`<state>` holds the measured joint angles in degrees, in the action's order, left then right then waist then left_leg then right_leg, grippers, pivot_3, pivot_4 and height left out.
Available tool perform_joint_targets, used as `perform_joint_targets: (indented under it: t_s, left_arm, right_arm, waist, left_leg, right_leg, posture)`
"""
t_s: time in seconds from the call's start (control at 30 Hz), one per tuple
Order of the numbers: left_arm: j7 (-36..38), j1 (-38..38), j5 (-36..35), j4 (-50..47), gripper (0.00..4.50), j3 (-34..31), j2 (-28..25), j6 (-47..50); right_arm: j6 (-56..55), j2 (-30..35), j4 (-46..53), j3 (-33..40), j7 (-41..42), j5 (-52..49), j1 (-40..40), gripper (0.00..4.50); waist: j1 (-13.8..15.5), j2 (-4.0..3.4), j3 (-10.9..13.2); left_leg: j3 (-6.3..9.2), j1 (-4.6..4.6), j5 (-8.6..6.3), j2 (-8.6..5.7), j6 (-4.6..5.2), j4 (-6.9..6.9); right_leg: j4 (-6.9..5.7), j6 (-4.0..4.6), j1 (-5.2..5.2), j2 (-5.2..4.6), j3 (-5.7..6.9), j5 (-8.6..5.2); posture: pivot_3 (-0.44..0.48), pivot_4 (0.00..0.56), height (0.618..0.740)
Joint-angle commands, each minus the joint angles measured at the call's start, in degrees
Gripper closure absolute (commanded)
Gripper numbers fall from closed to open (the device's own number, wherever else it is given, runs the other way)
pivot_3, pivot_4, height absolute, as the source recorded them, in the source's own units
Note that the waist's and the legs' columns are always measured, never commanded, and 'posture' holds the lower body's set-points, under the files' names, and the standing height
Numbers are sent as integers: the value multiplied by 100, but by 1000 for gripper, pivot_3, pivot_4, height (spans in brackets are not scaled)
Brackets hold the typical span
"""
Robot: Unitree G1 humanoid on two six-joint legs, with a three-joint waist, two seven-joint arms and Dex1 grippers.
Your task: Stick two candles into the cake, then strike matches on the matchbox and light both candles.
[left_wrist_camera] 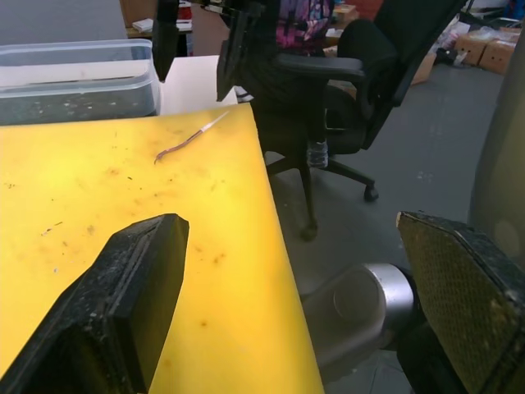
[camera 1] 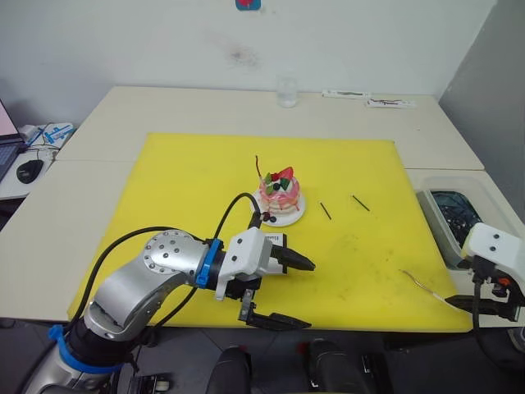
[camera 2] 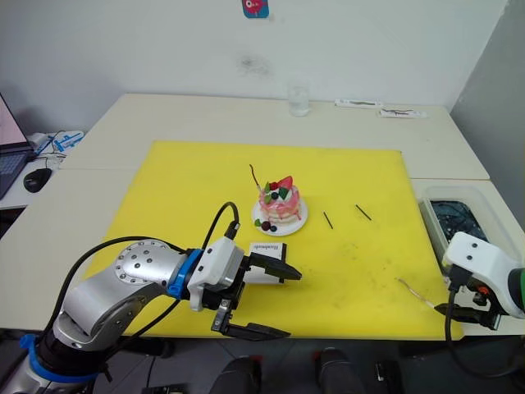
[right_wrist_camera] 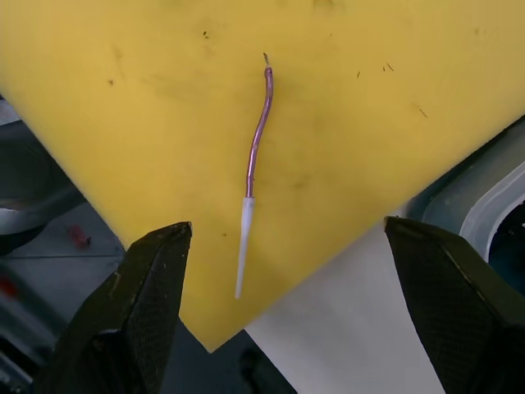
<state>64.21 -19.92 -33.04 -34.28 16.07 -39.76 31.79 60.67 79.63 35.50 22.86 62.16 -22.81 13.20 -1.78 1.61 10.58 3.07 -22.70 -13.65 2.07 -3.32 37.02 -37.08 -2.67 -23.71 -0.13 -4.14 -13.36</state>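
The pink cake (camera 1: pixel 279 197) sits on its white plate mid-mat. One thin candle (camera 1: pixel 258 170) stands up from its left side. The other candle (right_wrist_camera: pixel 256 139), reddish with a white end, lies flat near the mat's front right corner (camera 1: pixel 422 285). Directly over that candle my right gripper (right_wrist_camera: pixel 287 230) hovers open at the mat's edge. Two short dark matches (camera 1: pixel 326 211) (camera 1: pixel 361 203) lie right of the cake. The white matchbox (camera 2: pixel 267 247) lies just in front of the cake, beside my left gripper (camera 1: pixel 305 293), which is open wide and empty at the mat's front edge.
A yellow mat (camera 1: pixel 189 189) covers the table. A clear plastic bin (camera 1: pixel 447 217) stands at the right edge. A glass (camera 1: pixel 286 92) and flat packets (camera 1: pixel 369 97) are at the back. A mouse (camera 1: pixel 29 170) lies far left. An office chair (left_wrist_camera: pixel 328 74) stands beyond the table.
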Motion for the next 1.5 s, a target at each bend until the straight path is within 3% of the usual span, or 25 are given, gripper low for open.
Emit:
perform_joint_targets:
  t_s: [0.03, 0.37, 0.87, 1.0, 1.23, 1.5]
  left_arm:
    - [-137, -44, 154, -234, 0, 166, 143, -140]
    - [-413, 110, 318, -306, 0, 251, 275, -155]
    - [-542, 152, 418, -325, 0, 367, 340, -172]
    - [-537, 153, 438, -312, 0, 374, 338, -184]
    - [-505, 157, 503, -241, 0, 398, 343, -252]
    - [-411, 297, 559, -95, 0, 152, 138, -406]
  right_arm:
    - [-56, 294, -264, -679, 65, -52, -400, 593]
    - [-472, 463, -899, -2188, 198, 195, -1496, 593]
    - [-497, 254, -967, -2974, 145, 407, -1940, 593]
    - [-482, 216, -954, -3001, 154, 420, -1971, 1792]
    - [-363, 153, -864, -2982, 152, 329, -2017, 4311]
    - [-37, 47, -835, -2279, 315, -234, -2180, 4463]
  waist:
    - [0, -1, 0]
    - [-3, -3, 0]
    - [-1, -6, -1]
    - [-2, -6, -1]
    - [-1, -6, -1]
    - [-5, -6, -1]
  left_leg:
    - [-1, -1, 0, -1, 0, -2]
    - [2, -6, 0, -5, 0, -5]
    - [1, -4, 0, -6, 0, -3]
    - [1, -4, 0, -6, 0, -2]
    - [1, -4, 0, -6, 0, -2]
    - [1, -2, 0, -5, 0, -2]
  right_leg:
    - [1, 0, -1, -1, -1, 0]
    - [-3, -1, -7, -3, -1, 0]
    - [-5, -5, -7, -3, -1, 3]
    - [-5, -6, -6, -3, -1, 4]
    - [-6, -7, -6, -3, -1, 4]
    - [-8, -7, -6, -3, -1, 4]
  posture:
    - [0, 150, 740]
    - [0, 150, 740]
    - [0, 150, 740]
    - [0, 150, 740]
    - [0, 150, 740]
    - [0, 150, 740]
